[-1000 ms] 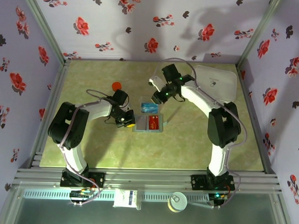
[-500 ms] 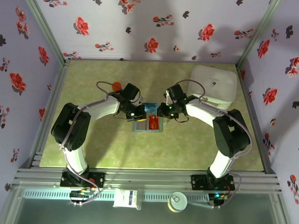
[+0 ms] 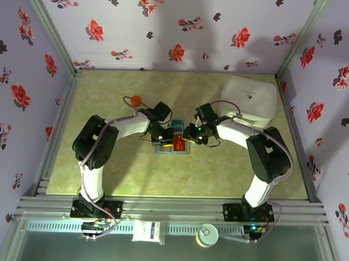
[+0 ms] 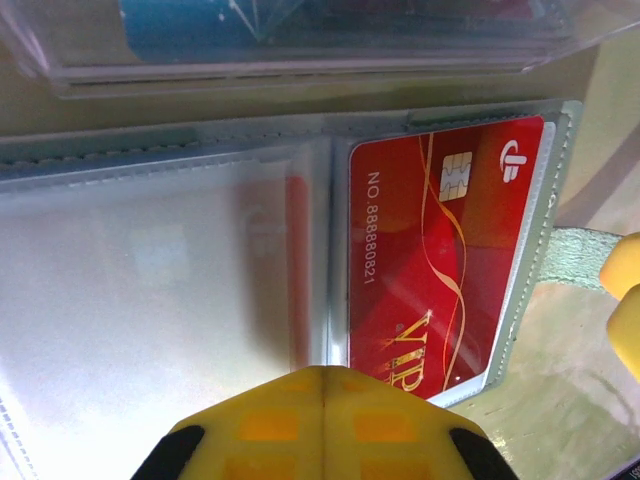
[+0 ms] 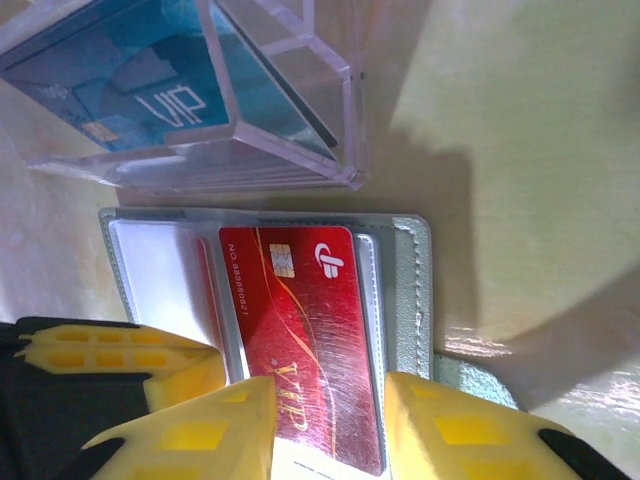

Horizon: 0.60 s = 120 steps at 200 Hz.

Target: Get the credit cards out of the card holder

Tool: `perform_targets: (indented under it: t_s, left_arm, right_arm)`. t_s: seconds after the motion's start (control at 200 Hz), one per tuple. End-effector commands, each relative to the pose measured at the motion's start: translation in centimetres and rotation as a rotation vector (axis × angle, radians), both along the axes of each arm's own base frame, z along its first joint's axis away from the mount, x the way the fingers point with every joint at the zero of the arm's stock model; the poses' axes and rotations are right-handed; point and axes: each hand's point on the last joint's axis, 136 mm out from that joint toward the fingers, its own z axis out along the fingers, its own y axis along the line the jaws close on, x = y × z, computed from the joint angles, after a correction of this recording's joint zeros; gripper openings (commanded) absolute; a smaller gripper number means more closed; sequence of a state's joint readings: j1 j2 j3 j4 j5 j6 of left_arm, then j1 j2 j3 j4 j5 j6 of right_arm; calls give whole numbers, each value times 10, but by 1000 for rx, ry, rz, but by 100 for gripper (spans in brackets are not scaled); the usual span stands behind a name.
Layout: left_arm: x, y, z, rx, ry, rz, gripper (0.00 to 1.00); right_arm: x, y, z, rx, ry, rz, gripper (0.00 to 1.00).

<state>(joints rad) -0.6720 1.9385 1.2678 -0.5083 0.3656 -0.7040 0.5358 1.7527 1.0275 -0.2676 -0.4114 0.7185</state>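
Note:
The card holder (image 3: 162, 148) lies open and flat on the table in the top external view. A red credit card (image 4: 440, 250) sits in its right clear pocket (image 5: 300, 330); the left panel (image 4: 150, 300) looks pale and blank. My left gripper (image 4: 325, 395) is shut, and its yellow tip rests over the holder's centre fold (image 3: 165, 139). My right gripper (image 5: 330, 430) is open, with its two yellow fingers (image 5: 460, 435) standing either side of the red card's near end (image 3: 188, 137). The pale grey-green edge of the holder (image 5: 410, 290) lies by the right finger.
A clear plastic square (image 5: 200, 90) with a blue card inside lies just behind the holder (image 3: 176, 125). At the back right stands a big white rounded box (image 3: 249, 97). A small orange-red thing (image 3: 135, 99) sits at the back left.
Both arms have closed in on the holder. The left gripper moved right from the holder's left side to its middle. The right gripper came down from behind to the red card.

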Motion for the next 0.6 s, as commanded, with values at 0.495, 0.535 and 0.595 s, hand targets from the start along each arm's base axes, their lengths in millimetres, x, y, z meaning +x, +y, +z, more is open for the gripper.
perform_targets:
  t_s: [0.495, 0.535, 0.595]
  left_arm:
    - [-1, 45, -2, 209, -52, 4, 0]
    - [-2, 44, -4, 209, -46, 2, 0]
    - [-3, 44, -6, 209, -39, -1, 0]
  right_arm:
    - [-4, 10, -27, -23, 74, 13, 23]
    - [-4, 11, -27, -21, 75, 16, 22]
    - [-5, 14, -28, -13, 76, 23, 22]
